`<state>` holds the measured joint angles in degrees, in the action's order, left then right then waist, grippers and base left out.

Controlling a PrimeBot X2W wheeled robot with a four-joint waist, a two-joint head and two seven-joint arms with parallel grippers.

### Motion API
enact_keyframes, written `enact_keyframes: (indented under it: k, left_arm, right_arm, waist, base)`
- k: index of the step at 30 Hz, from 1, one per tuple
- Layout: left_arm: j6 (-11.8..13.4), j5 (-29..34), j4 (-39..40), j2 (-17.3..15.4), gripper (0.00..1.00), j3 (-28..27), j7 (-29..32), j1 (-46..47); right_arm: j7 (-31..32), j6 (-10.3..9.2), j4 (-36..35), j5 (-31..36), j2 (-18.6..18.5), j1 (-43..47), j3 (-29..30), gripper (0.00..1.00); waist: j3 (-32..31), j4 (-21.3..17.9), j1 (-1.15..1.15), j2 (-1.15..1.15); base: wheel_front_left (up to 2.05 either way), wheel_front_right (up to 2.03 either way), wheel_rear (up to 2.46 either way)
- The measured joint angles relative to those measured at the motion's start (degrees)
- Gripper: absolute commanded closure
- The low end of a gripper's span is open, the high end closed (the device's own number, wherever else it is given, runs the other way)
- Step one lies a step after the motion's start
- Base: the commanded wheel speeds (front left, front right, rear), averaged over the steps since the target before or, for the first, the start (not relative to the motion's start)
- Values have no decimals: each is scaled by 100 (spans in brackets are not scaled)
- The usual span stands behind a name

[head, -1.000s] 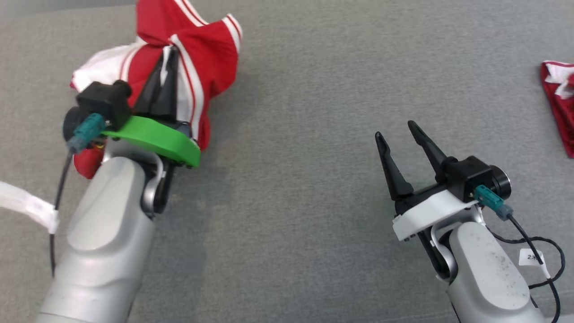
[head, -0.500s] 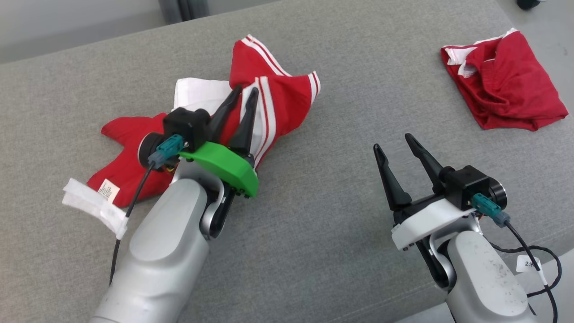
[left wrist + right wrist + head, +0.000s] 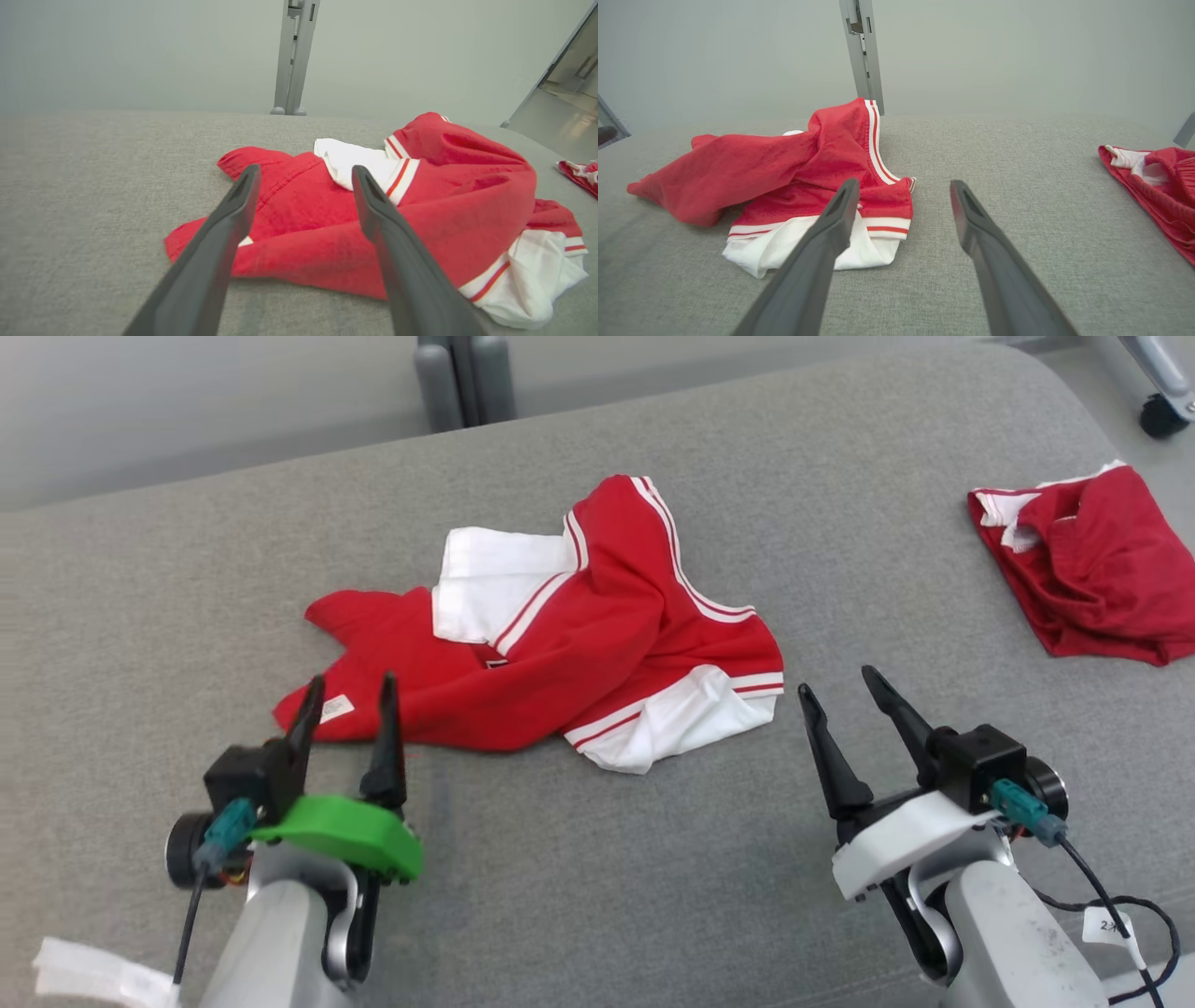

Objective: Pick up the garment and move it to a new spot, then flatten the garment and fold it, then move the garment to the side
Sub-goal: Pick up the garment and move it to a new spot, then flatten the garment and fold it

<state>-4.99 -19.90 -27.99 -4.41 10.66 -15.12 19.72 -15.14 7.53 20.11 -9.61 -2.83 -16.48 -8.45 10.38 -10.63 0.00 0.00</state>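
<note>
The garment lies crumpled on the grey cushion, on the near side of the upright post and a little to its right. Both grippers sit nearer you than the post, with the cloth between them and it. The left gripper has its fingers spread, nothing between them, tips just short of the red corner that carries a small white label. The right gripper is likewise wide apart and empty, just beside the white, red-striped band.

Expect soft, light knit: it will sag, slide over itself and follow whichever point you lift, so one pinch will only bunch it. Take hold at edges, one in each gripper. The labelled corner and the striped band are the handiest, and stitched trim should give a firmer bite than the middle.

What you cannot read is the layout. The white panel nearest the post may be a sleeve, but the folds hide too much to be sure, and a dark mark mid-cloth is tucked under a crease. A second red cloth, far right of the post, is cut off by the frame edge.
</note>
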Motion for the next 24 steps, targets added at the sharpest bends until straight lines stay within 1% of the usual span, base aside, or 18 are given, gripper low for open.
enact_keyframes:
  k: [3, 7, 10, 15, 20, 24]
  left_arm:
    - [-13, 219, 209, 34, 0, -331, 0, -475]
    - [-54, 342, 550, 120, 0, -722, 0, -1102]
    - [-64, 417, 688, 135, 0, -880, 0, -1579]
    - [-59, 275, 849, 151, 0, -837, 0, -1911]
    - [-27, 246, 928, 151, 0, -739, 0, -1903]
    - [-16, 219, 960, 153, 0, -650, 0, -1735]
  right_arm:
    - [0, 0, 62, 10, 1, 168, 57, 0]
    - [0, 1, 110, 23, 0, 427, 162, 0]
    - [0, 0, 129, 0, -2, 594, 219, 0]
    - [0, 0, 145, 3, -1, 764, 255, 0]
    - [0, 0, 156, 52, -2, 712, 240, 0]
    - [0, 0, 305, 126, 0, 446, 174, 0]
  waist:
    - [-166, 136, 0, 0]
    - [-393, 315, 0, 0]
    - [-542, 431, 0, 0]
    - [-671, 606, 0, 0]
    - [-628, 698, 0, 0]
    - [-516, 762, 0, 0]
  base:
    - [0, 0, 0]
    - [0, 0, 0]
    - [0, 0, 0]
    - [0, 0, 0]
    - [0, 0, 0]
    - [0, 0, 0]
